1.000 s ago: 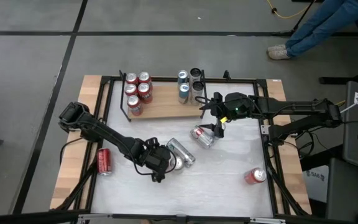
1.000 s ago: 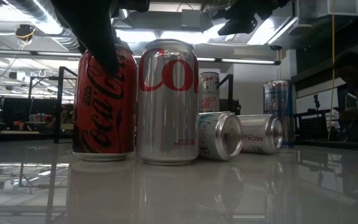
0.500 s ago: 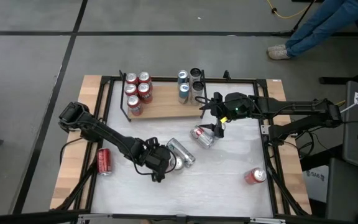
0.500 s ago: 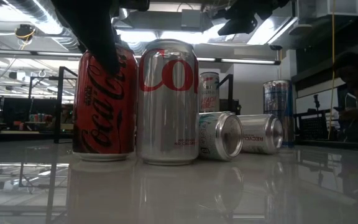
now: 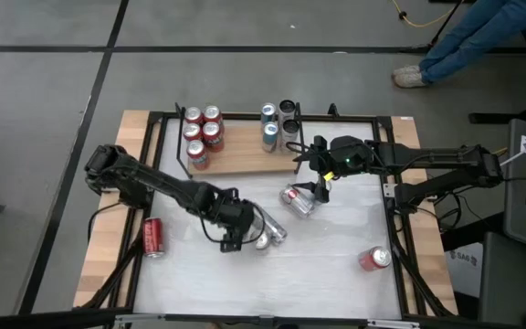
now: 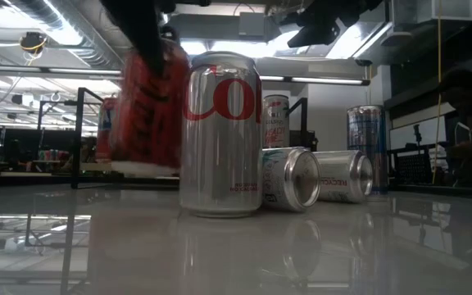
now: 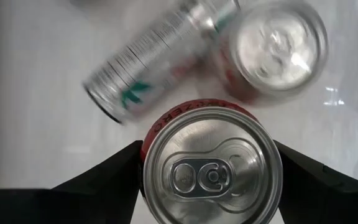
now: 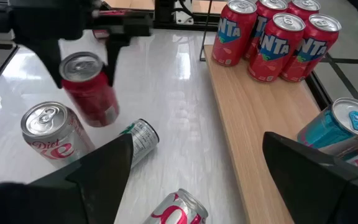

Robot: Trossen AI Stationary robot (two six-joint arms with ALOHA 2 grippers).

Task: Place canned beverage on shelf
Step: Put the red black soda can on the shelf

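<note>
Left tool [image 8: 82, 37] clamped on red can [image 8: 91, 87], lifted clear of bench [image 5: 327, 265].

Carry step in hand. Next: transport to shelf [image 5: 240, 157], well apart, and set upright in its bare middle. Right tool [image 5: 320, 187] hangs wide near shelf, empty.

Left pincer [image 5: 236, 228] clamped mid-table, apparently raised, right pincer [image 5: 320, 183] spread, hovering

left hand [image 7: 210, 177] now lifting red can [image 6: 147, 111] (off the table), shifted toward shelf [image 5: 236, 157]
</note>
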